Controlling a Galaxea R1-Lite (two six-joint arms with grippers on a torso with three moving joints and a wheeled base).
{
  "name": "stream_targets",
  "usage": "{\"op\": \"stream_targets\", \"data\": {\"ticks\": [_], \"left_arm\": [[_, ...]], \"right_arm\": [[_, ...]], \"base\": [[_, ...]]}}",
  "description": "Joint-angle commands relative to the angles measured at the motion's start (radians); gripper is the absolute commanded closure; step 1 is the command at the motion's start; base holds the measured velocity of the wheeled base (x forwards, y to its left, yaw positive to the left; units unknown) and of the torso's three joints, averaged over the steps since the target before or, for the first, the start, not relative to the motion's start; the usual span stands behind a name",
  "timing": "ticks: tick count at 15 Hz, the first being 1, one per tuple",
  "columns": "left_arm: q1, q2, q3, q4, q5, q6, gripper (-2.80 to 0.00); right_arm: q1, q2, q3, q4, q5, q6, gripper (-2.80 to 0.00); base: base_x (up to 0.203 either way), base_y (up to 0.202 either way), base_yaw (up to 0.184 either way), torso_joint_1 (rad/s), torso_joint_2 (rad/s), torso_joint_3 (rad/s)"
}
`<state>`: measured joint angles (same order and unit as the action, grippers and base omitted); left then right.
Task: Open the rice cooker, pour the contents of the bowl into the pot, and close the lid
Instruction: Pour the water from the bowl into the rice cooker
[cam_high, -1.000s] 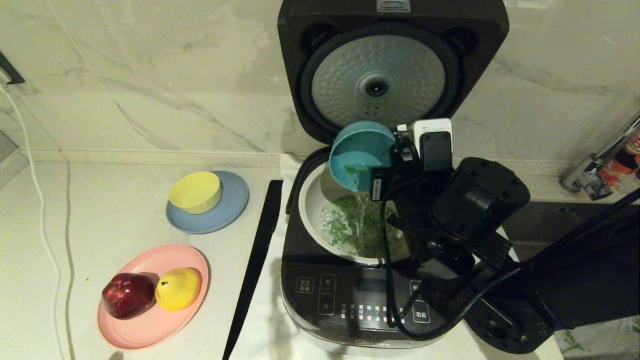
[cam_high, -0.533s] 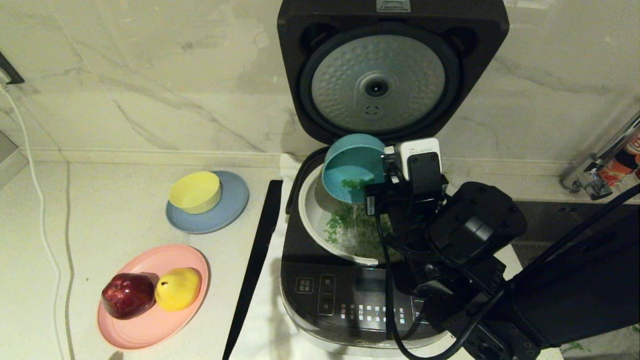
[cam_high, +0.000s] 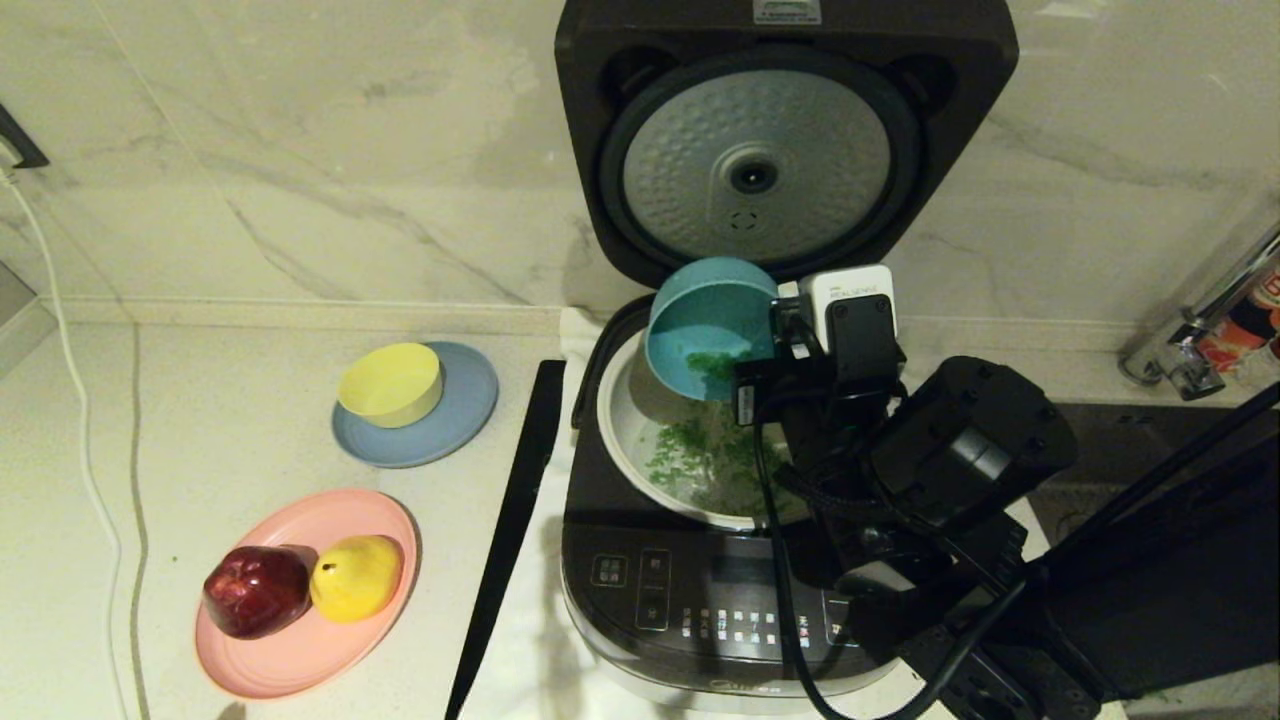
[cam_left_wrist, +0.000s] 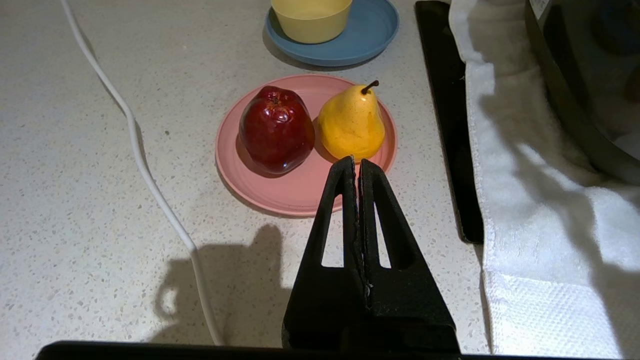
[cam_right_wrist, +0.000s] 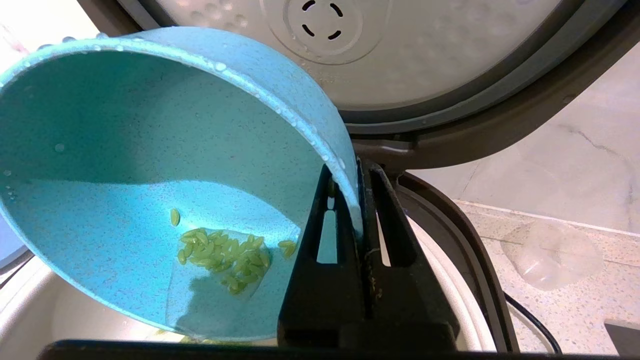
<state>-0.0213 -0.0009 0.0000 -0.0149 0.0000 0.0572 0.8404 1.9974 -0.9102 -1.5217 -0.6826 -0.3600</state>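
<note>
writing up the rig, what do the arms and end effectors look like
Both end effectors, left and right, have matte black wedge-shaped fingers with triangular cutouts. The right arm is bulky black with looping black cables and a white camera module at its wrist.

You see the right claw (cam_high: 768, 345) holding the tilted bowl (cam_high: 705, 325) over the pot (cam_high: 625, 420), green contents (cam_high: 700, 460) inside, the lid (cam_high: 785, 140) standing open.
</note>
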Motion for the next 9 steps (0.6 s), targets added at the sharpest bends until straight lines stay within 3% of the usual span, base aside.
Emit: {"op": "stream_targets", "data": {"ticks": [1,9], "left_arm": [[0.000,-0.002,0.009,0.000,0.000,0.000,0.00],[0.000,-0.002,0.009,0.000,0.000,0.000,0.00]], "right_arm": [[-0.002,0.005,-0.004,-0.008,-0.003,-0.002,0.00],[-0.021,0.012,-0.040,-0.008,-0.002,-0.010,0.00]], "base": [[0.000,0.000,0.000,0.000,0.00,0.000],[0.000,0.000,0.000,0.000,0.00,0.000]]}}
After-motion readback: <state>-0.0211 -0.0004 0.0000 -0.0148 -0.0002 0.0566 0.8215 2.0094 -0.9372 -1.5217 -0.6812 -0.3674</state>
